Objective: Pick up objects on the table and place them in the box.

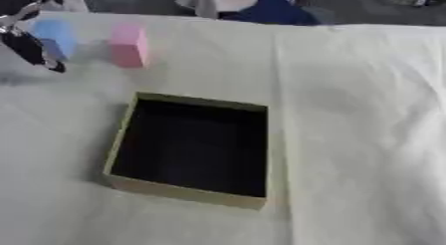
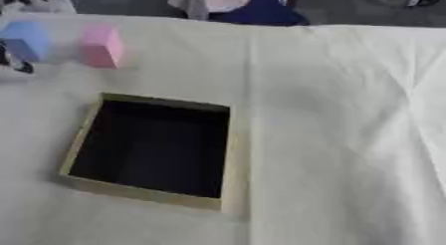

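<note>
A light blue block (image 1: 54, 36) stands at the far left of the white-clothed table, with a pink block (image 1: 128, 45) upright just to its right. My left hand (image 1: 28, 46) comes in from the upper left corner, dark and blurred, right against the blue block's left side. It does not hold the block. An open tan box (image 1: 187, 194) with a dark inside sits in the middle of the table, nearer to me than both blocks. Nothing shows inside it. My right hand is in no view.
The white cloth (image 2: 348, 139) covers the table and is wrinkled on the right. A person in dark blue and white (image 1: 253, 5) is at the far edge, not touching anything.
</note>
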`<action>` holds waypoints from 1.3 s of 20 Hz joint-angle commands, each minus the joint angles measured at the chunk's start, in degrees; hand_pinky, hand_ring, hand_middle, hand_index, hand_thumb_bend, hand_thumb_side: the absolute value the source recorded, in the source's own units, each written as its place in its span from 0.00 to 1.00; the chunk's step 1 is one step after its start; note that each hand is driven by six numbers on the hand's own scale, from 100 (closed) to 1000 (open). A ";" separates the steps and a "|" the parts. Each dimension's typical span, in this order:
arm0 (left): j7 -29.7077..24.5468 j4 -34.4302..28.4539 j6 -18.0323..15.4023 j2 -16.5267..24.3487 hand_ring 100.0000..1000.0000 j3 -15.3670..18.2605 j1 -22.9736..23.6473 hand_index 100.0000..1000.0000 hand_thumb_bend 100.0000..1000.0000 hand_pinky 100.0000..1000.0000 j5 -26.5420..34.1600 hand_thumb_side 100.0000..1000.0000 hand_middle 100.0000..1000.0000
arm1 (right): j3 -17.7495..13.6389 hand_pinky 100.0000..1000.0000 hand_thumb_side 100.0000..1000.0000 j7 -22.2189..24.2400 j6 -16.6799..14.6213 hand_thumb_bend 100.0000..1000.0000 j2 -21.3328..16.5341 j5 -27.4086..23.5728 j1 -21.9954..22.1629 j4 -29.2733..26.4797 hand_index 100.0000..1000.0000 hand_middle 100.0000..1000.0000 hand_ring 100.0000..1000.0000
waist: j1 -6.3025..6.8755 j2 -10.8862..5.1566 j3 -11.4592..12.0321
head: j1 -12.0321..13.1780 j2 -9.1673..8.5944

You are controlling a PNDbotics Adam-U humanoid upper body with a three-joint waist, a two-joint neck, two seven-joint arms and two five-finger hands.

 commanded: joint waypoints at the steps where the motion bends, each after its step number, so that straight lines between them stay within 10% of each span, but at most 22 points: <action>1: 1.42 0.33 -0.73 1.95 0.94 1.61 -1.39 0.88 0.81 0.76 -0.25 0.21 0.95 | -0.04 0.76 0.86 -0.01 -0.27 0.18 -2.45 -0.66 -1.21 -0.05 0.69 0.44 0.84 | 0.22 -0.87 -0.17 | 0.35 -1.01; 19: 5.31 2.29 -0.41 3.57 0.91 4.12 -1.30 0.87 0.80 0.73 -1.68 0.18 0.89 | 0.24 0.76 0.86 -0.04 -0.57 0.19 -4.17 -1.86 -2.87 2.58 0.69 0.43 0.85 | -0.07 0.91 -0.67 | 1.59 -1.19; 26: 7.63 4.64 4.92 4.68 0.89 6.54 -1.70 0.86 0.62 0.74 0.92 0.09 0.87 | 0.48 0.76 0.85 0.10 -0.88 0.20 -5.44 -2.96 -4.16 4.66 0.68 0.43 0.85 | -0.37 2.23 -0.93 | 2.60 -2.48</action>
